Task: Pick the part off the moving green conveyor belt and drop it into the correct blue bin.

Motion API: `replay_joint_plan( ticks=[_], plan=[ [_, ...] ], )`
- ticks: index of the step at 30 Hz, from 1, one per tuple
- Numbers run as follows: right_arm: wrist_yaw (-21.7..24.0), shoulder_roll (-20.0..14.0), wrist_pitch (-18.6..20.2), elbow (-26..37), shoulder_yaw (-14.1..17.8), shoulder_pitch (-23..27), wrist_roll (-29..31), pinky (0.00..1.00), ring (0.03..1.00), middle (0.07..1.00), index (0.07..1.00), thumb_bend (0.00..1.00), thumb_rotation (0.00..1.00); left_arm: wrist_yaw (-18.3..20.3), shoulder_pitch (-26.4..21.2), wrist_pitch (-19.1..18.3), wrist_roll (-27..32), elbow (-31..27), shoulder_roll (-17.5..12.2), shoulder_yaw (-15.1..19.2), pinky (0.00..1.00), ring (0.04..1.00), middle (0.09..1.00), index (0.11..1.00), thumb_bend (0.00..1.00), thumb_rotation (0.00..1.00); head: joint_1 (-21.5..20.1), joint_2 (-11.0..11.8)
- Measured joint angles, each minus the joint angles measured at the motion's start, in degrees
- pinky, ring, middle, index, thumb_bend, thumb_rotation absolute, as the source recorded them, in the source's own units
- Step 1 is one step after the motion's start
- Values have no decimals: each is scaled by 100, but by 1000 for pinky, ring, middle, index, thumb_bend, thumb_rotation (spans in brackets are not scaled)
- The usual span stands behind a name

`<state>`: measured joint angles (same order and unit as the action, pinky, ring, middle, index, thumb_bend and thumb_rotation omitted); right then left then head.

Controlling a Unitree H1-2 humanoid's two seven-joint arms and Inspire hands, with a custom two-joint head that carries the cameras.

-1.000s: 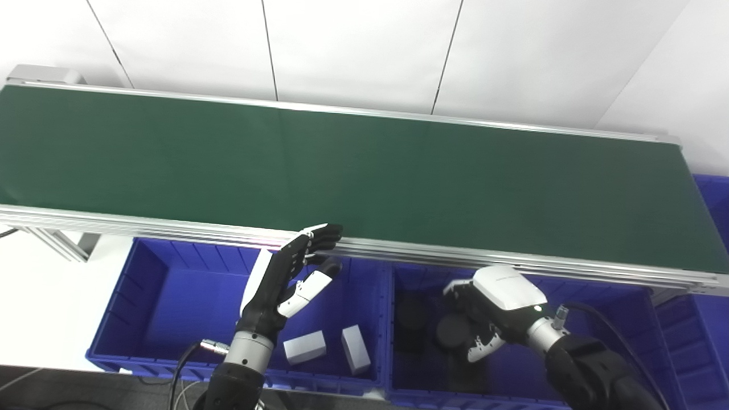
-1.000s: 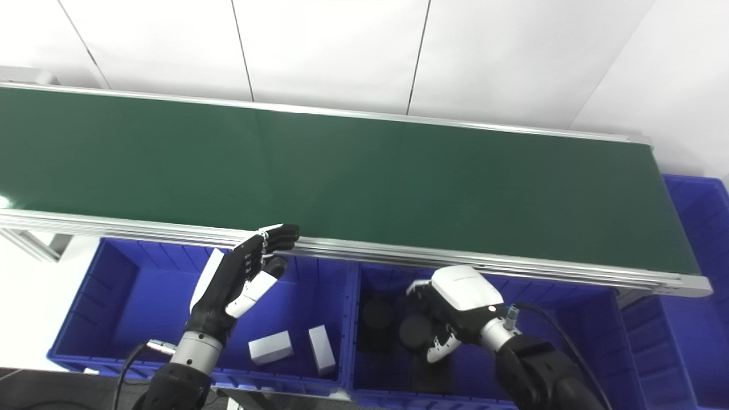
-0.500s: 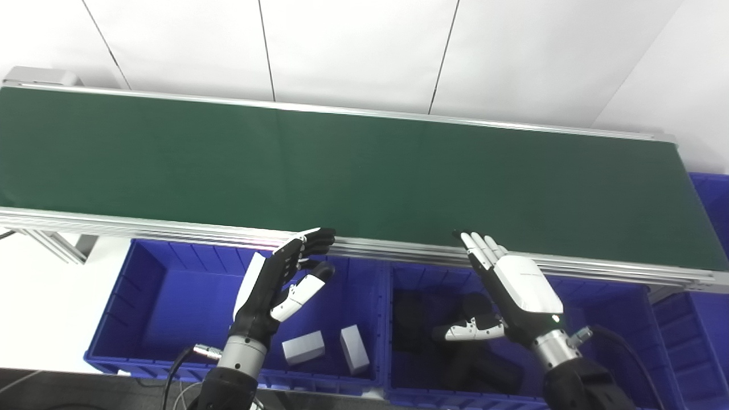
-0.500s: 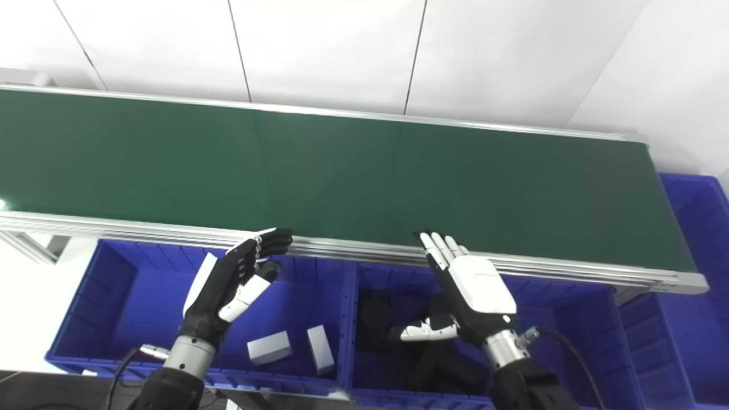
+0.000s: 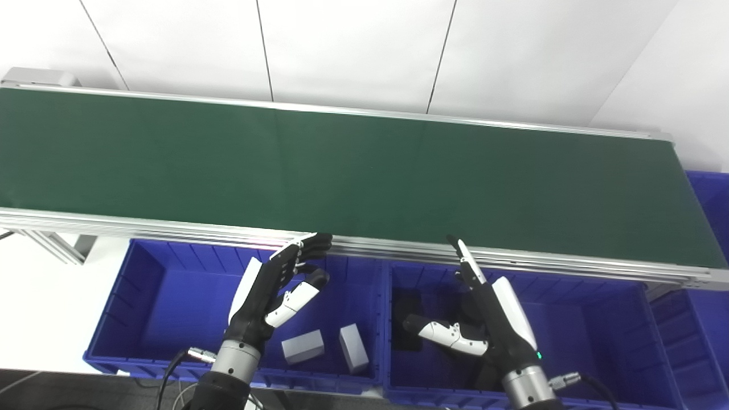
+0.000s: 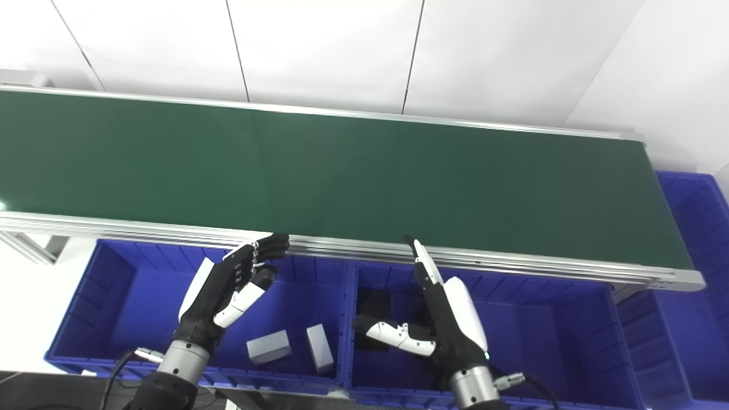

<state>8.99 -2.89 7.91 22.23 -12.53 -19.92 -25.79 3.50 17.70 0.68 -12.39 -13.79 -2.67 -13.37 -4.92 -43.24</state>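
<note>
The green conveyor belt (image 5: 353, 171) runs across the view and carries no part. Below it my left hand (image 5: 273, 287) hovers open over the left blue bin (image 5: 142, 296), fingers pointing up toward the belt's near rail. My right hand (image 5: 490, 313) is open over the middle blue bin (image 5: 598, 319), fingers straight and thumb spread to the left, holding nothing. Black parts (image 5: 407, 327) lie in the middle bin, mostly hidden behind the right hand. Two white blocks (image 5: 327, 346) lie in the left bin.
The belt's aluminium rail (image 5: 171, 228) runs just above both bins. A third blue bin (image 5: 709, 228) stands at the right edge past the belt's end. White wall panels (image 5: 353, 51) rise behind the belt.
My right hand, closed over a black part in the middle bin a second ago, has opened, risen and turned edge-on. The left hand sank slightly. The camera shifted a little.
</note>
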Motion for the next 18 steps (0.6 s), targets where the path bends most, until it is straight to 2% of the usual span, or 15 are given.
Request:
replay_joint_plan(
  ticks=[4, 10, 15, 18],
  plan=[
    [-7, 175, -1, -75, 10, -125, 708, 966, 1000, 1000, 1000, 908, 675, 37, 24, 112, 59, 156, -78, -24, 760, 833, 858, 838, 725, 855, 44, 219],
    [-107, 271, -72, -342, 33, -162, 1273, 973, 983, 1000, 1000, 882, 663, 46, 4, 440, 69, 493, -81, -36, 780, 856, 882, 851, 733, 846, 141, 325],
    [-142, 229, -371, -710, 50, -149, 1575, 988, 987, 995, 1000, 886, 607, 93, -4, 687, 192, 703, -89, -33, 793, 871, 891, 862, 740, 827, 79, 483],
    [-162, 229, -614, -844, 81, -140, 1755, 980, 985, 991, 1000, 887, 614, 116, -5, 894, 198, 814, -108, -30, 799, 875, 894, 866, 734, 817, 70, 571]
  ],
)
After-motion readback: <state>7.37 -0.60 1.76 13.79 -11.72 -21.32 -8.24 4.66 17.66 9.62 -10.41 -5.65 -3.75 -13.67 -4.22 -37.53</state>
